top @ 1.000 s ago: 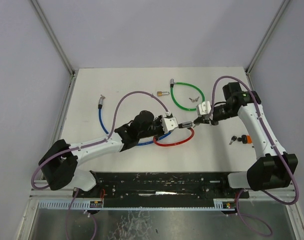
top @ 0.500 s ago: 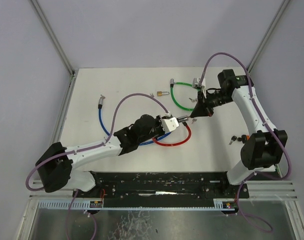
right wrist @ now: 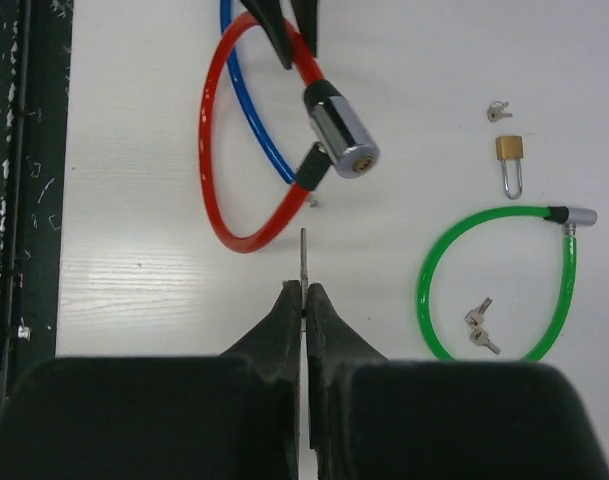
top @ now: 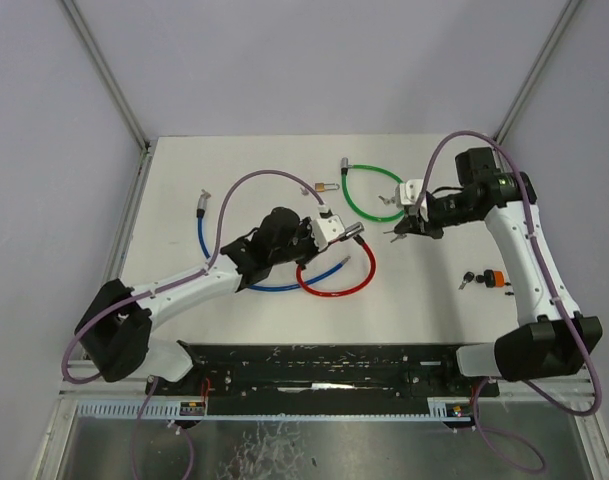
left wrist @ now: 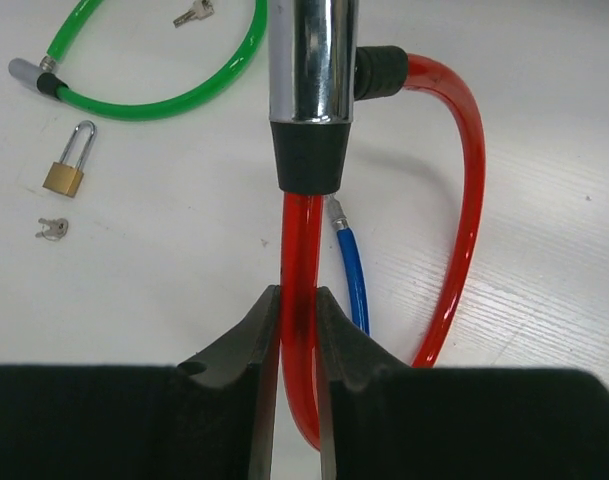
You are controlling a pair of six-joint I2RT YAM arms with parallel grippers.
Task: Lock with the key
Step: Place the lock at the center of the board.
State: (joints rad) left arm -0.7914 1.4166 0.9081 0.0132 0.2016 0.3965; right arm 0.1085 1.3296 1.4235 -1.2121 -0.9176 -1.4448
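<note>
- Key (right wrist: 303,255): a thin, flat metal blade, pinched in our closed right gripper (right wrist: 303,292); we had drawn it back from the chrome cylinder (left wrist: 312,60) since half a second before.
- That round cylinder lay toward 1 o'clock of the key tip, apart.
- Our left gripper (left wrist: 296,300) clamped the glossy red cable (left wrist: 469,200) below the cylinder's black collar (left wrist: 309,160).

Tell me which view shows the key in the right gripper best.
Right wrist: the key sticks out edge-on from the shut right gripper, just short of the red lock. The top view shows it only as a tiny sliver at the fingertips. The left wrist view misses it.
</note>
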